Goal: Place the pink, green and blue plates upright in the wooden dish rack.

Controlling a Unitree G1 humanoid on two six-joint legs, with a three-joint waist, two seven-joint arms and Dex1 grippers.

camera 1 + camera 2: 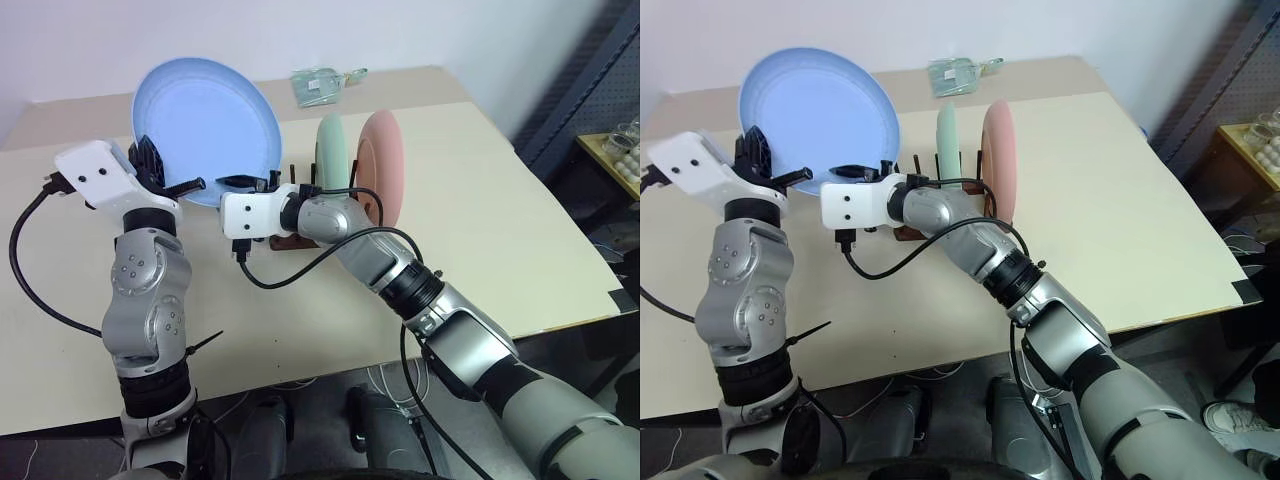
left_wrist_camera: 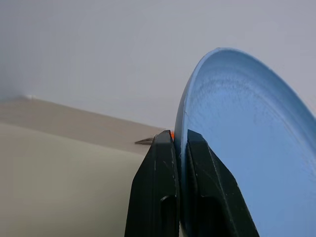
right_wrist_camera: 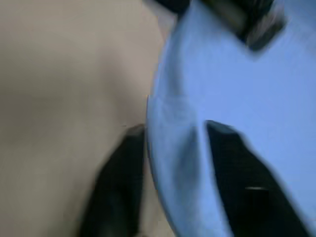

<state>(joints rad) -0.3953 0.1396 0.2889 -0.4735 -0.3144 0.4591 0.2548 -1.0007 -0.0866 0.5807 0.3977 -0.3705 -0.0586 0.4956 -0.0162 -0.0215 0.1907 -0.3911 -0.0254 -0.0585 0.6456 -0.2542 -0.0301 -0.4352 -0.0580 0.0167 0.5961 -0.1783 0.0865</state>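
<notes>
Bench (image 1: 480,230), carrying the wooden dish rack (image 1: 290,238) just behind the right claw (image 1: 238,181). Blue plate (image 1: 205,115) raised on edge, its rim pinched by the left claw (image 2: 180,143); right claw's fingers straddle the rim, contact uncertain. Green plate (image 1: 331,150) and pink plate (image 1: 383,158) stand upright beyond.

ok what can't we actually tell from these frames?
- Right end effector: right wrist view is blurred; its fingers straddle the blue plate rim, but contact can't be confirmed.
- Wooden dish rack: head views, mostly hidden behind the right wrist; free slots can't be counted.
- Packet at the table's far edge: too small to identify.
- Green plate and pink plate: seating between the pegs is hidden.
</notes>
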